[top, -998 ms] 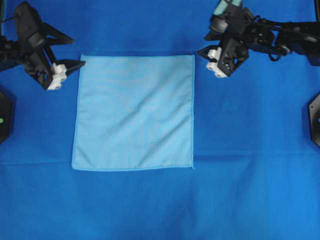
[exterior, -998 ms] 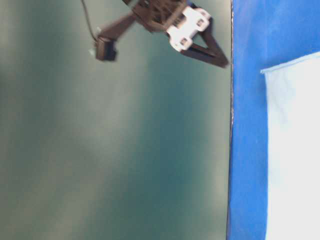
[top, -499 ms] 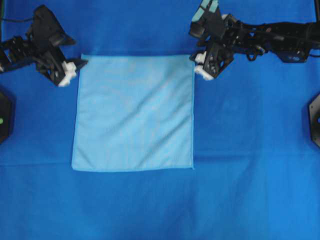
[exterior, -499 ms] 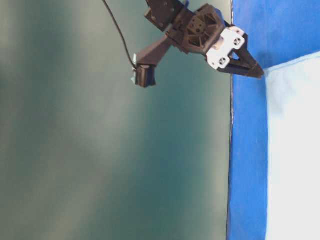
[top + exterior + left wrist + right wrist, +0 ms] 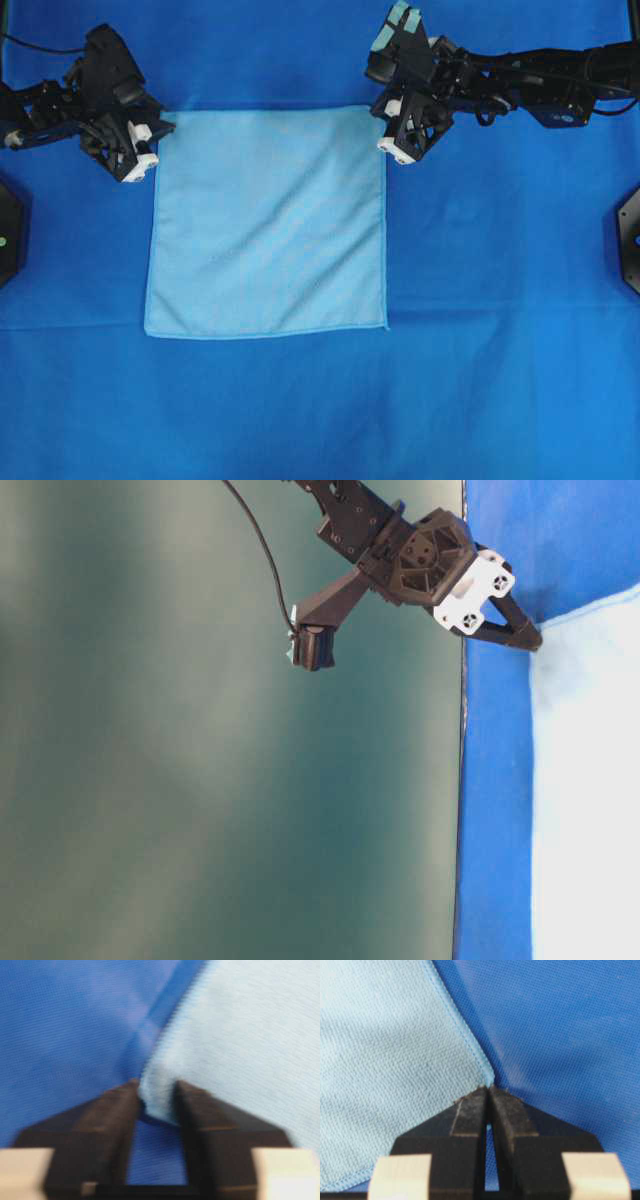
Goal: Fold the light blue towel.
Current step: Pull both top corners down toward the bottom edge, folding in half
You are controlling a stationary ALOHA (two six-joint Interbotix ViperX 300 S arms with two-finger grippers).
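The light blue towel (image 5: 265, 220) lies flat and square on the deep blue table cloth (image 5: 500, 300). My left gripper (image 5: 157, 135) is at the towel's far left corner. In the left wrist view (image 5: 156, 1095) its jaws pinch the bunched corner of the towel (image 5: 240, 1035). My right gripper (image 5: 388, 118) is at the far right corner. In the right wrist view (image 5: 488, 1089) its tips are closed together right on the tip of the towel (image 5: 385, 1060) corner. The table-level view shows one gripper (image 5: 535, 638) touching a towel (image 5: 590, 780) corner.
Black arm bases sit at the left edge (image 5: 6, 240) and right edge (image 5: 630, 240) of the table. The right arm (image 5: 540, 85) stretches in from the far right. The blue table cloth extends all round the towel.
Both grippers came down and inward onto the towel's two far corners and closed. The towel's far edge has shifted slightly toward the back.
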